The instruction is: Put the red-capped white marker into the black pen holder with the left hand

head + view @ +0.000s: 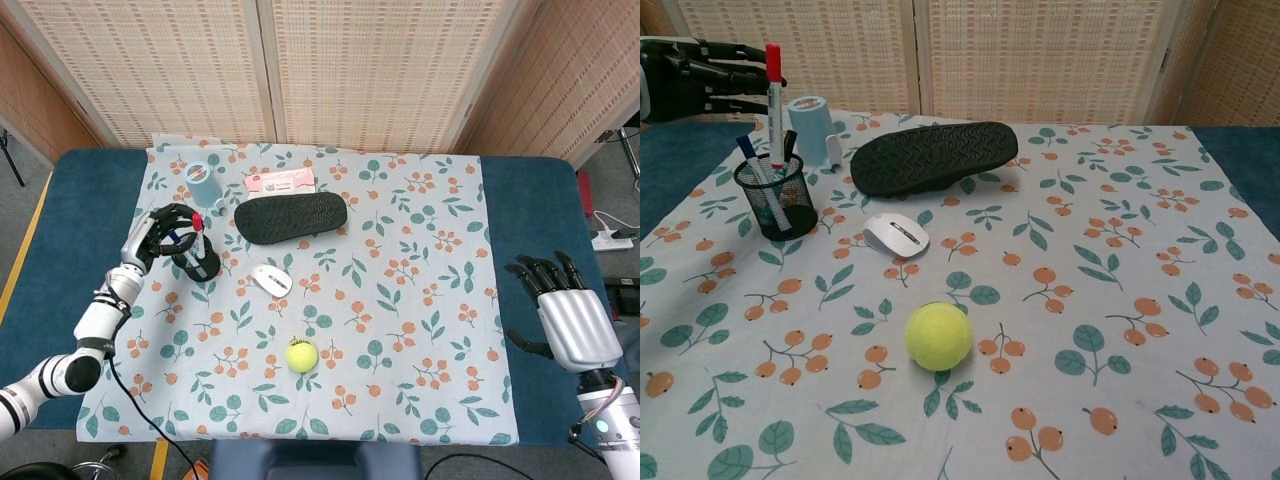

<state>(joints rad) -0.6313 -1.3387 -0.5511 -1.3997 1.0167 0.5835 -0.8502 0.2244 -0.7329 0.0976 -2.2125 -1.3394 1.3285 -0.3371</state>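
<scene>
The red-capped white marker (773,105) stands upright, its lower end at the mouth of the black mesh pen holder (776,202), which also holds a blue-capped and a black-capped pen. My left hand (688,77) reaches in from the left and holds the marker near its red cap. From the head view, the left hand (164,232) sits just left of the holder (197,262), with the red cap (197,222) at its fingertips. My right hand (571,322) rests at the table's right edge, fingers spread and empty.
A light blue cup (812,128) stands right behind the holder. A black slipper (933,155) lies sole up to its right, a white mouse (895,234) in front of that, and a tennis ball (938,336) nearer me. A pink packet (281,182) lies at the back.
</scene>
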